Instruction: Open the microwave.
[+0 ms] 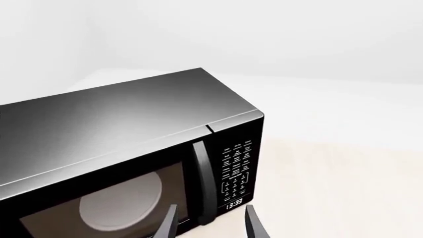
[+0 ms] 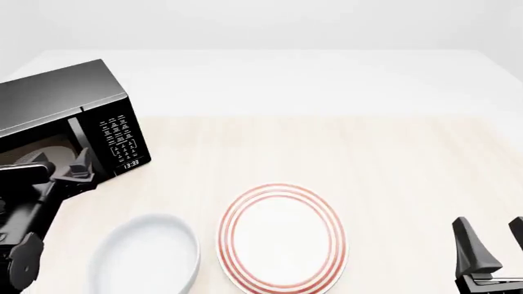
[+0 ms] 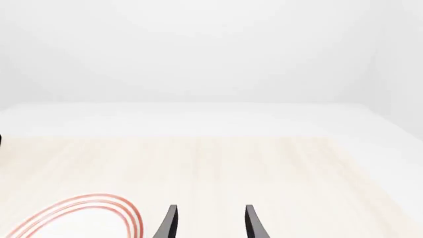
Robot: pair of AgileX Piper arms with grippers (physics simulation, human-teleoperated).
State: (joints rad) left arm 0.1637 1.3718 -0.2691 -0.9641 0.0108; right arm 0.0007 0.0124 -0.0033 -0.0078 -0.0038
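Here, left to right:
Microwave (image 2: 78, 113): stands at the table's (image 2: 392, 153) far-left corner, door shut, a round white turntable showing through the glass.
Handle (image 1: 203, 183): vertical, between glass and keypad.
Left gripper (image 1: 208, 225): released, fingers spread on either side of the handle's lower end, apart from it.
White bowl (image 2: 147, 260): near edge, left.
Red-ringed plate (image 2: 282, 239): just beside the bowl.
Right gripper (image 2: 494, 242): fingers parted, empty, at the near-right corner.

Microwave (image 2: 65, 116) sits far left on the table (image 2: 343, 141); bowl (image 2: 147, 260) left of plate (image 2: 282, 239).
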